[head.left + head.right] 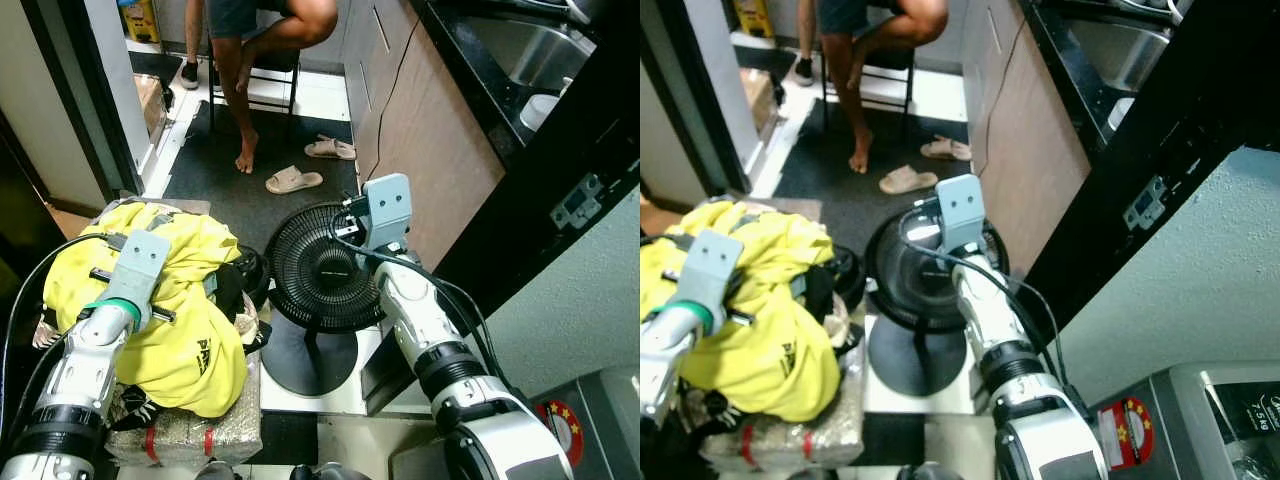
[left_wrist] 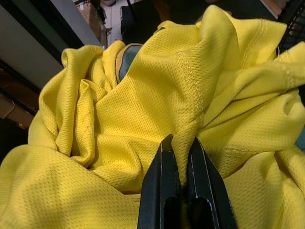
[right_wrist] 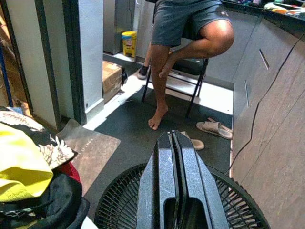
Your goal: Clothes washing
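Left claw pinches the yellow jersey!
Left claw (image 2: 182,143) grips a fold of yellow jersey (image 1: 190,300), heaped lower left, directly ahead of it; right claw (image 3: 174,143), pressed together, hovers over the black fan (image 1: 315,265), farther off.

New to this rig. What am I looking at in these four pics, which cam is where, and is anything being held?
It is a humanoid robot sorting laundry. Two pictures come from its head camera, looking down; the other two come from cameras on its wrists, looking along the black fingers. The left gripper is pinching a fold of the yellow shirt, which tops a pile of clothes on a bubble-wrapped box. The right gripper is shut, holds nothing and hovers above a black floor fan. Farther back, a person sits on a chair, with a pair of sandals nearby.
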Available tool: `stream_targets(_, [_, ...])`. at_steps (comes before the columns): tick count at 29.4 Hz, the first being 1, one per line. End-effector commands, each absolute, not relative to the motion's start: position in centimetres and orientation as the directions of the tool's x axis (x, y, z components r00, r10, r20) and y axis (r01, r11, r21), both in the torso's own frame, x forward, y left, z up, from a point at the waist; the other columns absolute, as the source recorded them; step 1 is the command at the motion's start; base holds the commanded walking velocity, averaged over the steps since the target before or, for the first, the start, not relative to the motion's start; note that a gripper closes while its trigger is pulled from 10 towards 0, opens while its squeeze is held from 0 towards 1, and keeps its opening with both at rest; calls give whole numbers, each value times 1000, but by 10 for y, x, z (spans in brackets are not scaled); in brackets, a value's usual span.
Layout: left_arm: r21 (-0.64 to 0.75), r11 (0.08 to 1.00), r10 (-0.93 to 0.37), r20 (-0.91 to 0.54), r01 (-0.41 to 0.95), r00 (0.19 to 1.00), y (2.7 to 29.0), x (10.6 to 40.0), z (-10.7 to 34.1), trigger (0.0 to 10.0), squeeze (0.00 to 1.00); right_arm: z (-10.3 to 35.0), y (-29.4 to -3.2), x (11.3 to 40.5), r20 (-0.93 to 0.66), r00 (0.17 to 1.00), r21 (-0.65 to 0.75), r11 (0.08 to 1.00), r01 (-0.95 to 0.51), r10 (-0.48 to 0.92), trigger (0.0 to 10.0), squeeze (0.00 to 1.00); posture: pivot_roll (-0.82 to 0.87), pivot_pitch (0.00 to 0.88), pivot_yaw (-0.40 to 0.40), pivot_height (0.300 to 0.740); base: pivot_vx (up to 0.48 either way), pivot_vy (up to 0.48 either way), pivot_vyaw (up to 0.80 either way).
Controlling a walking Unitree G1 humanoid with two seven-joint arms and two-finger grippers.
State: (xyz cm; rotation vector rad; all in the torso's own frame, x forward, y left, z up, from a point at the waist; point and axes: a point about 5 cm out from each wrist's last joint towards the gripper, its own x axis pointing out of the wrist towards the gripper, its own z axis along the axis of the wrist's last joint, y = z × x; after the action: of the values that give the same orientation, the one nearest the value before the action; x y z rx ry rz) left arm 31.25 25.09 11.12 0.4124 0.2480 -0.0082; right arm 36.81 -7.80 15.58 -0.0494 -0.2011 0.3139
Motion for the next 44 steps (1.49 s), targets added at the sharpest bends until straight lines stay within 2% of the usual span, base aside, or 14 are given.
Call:
stream_targets(1, [373,926,33,-248,64,968,249,310,109,0,0,151,-80,367,177,936,-76,952,-295,304,10000,0,139,29,-98,740,0,0,0])
stream_targets(3, [365,929,20,-216,62,976,245,310,116,0,0,152,-80,368,180,935,-75,953,-295,304,10000,0,138,34,-97,740,0,0,0])
stream_targets(5, [253,967,-17,6,15,1000,225,316,162,0,0,158,-79,368,202,931,-67,953,-295,303,10000,0,140,36,-97,740,0,0,0])
stream_targets(6, [253,967,-17,6,15,1000,225,316,162,0,0,158,-79,368,202,931,-67,953,-295,303,10000,0,140,36,-97,740,0,0,0])
stream_targets(7, [185,983,-39,132,14,991,212,317,191,10000,0,162,-79,369,216,928,-61,953,-297,303,10000,0,141,38,-97,740,0,0,0])
stream_targets(8, [133,991,-63,262,28,963,196,317,224,10000,0,167,-77,369,235,924,-54,953,-299,303,10000,0,142,39,-98,740,0,0,0])
stream_targets(9, [133,991,-63,262,28,963,196,317,224,10000,0,167,-77,369,235,924,-54,953,-299,303,10000,0,142,39,-98,740,0,0,0])
stream_targets(11, [103,992,-115,432,78,894,171,311,271,10000,0,178,-74,370,275,912,-43,952,-304,304,10000,0,145,39,-99,740,0,0,0])
stream_targets(20, [204,967,-253,680,153,688,134,282,355,10000,0,239,-73,365,493,828,-24,956,-293,267,10000,0,133,38,-86,740,0,0,0])
stream_targets(25, [228,963,-258,644,141,720,137,277,350,10000,0,253,-80,365,529,815,1,961,-277,235,10000,0,135,36,-91,740,0,0,0])
stream_targets(29, [102,981,-193,558,164,807,155,277,332,10000,0,250,-81,362,523,818,-1,960,-280,239,10000,0,143,33,-89,740,0,0,0])
stream_targets(33, [31,984,-166,522,175,837,166,273,323,10000,0,247,-79,359,518,817,-10,957,-289,252,10000,0,148,33,-91,740,0,0,0])
stream_targets(37, [124,982,-186,470,144,863,174,259,309,10000,0,246,-77,352,518,809,-22,950,-311,277,10000,0,160,26,-106,740,0,0,0])
stream_targets(44, [245,956,-262,469,160,843,145,276,308,10000,0,263,-77,351,568,781,-4,950,-311,258,10000,0,146,0,-74,740,0,0,0])
